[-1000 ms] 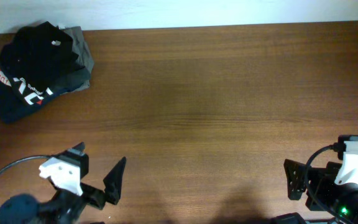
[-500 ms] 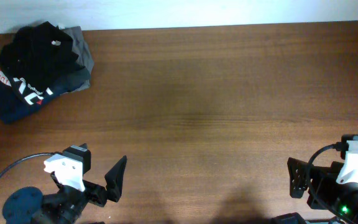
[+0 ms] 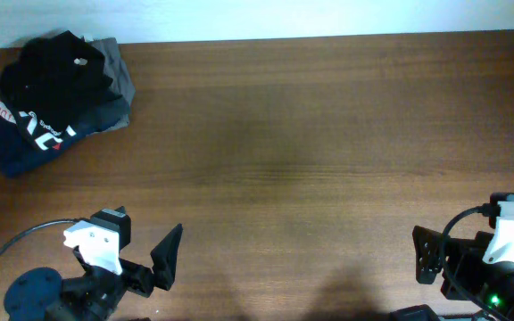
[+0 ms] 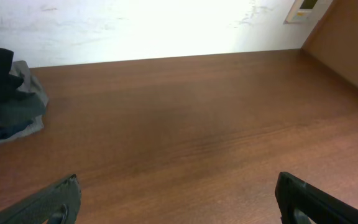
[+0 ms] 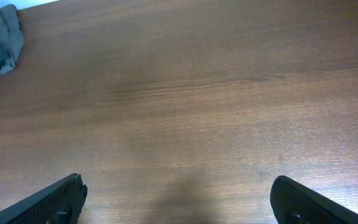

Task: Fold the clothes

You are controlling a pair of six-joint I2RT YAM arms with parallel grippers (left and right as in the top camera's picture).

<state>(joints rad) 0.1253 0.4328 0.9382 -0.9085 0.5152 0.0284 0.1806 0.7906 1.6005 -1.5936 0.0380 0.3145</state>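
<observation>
View from above of a brown wooden tabletop, bare wood grain across most of it, with a white wall along its far edge.

My two arms sit at the near edge, one at each corner. My left end effector has its jaws spread wide, and nothing lies between them. In the left wrist view its two dark fingers show only at the bottom corners, with plain wood in the gap. My right end effector is spread just as wide and also grips nothing. Its own dark fingers frame the same bare wood in the right wrist view. Neither end effector touches any cloth.

The black T-shirt lies in the far left corner of the tabletop, close to the wall and well apart from both arms. It is bunched in a loose heap, not laid flat. A small white round mark shows near its top. It rests on top of a small pile. Under it, toward me, is a dark garment with white lettering and a bit of red at its left edge. Beside it on the right, a grey garment sticks out from beneath.

In the left wrist view the pile appears at the left edge. In the right wrist view only its grey corner and a strip of dark cloth show, at the top left.
</observation>
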